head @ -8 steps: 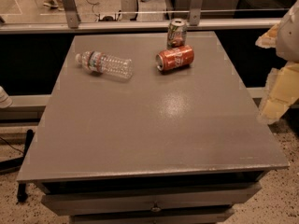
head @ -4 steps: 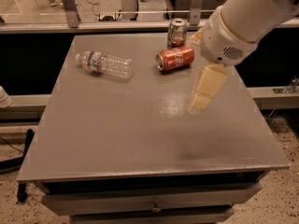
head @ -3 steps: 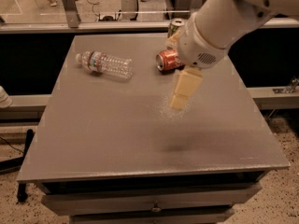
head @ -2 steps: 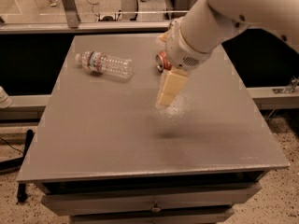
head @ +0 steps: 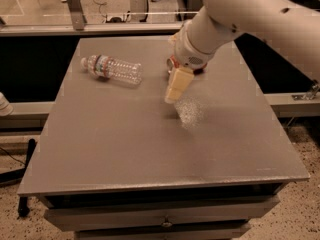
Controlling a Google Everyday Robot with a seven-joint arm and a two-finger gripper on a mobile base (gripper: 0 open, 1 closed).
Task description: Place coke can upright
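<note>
Centrally, the end effector (head: 174, 95) is held above the worktop (head: 125, 149), beside the mostly hidden coke can (head: 170, 64); whether apart or together cannot be told.

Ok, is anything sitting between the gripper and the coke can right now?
Nothing visible does. The gripper hangs over the table just in front of the coke can, which is mostly hidden behind the arm; only a red sliver shows. The water bottle lies well off to the left.
</note>
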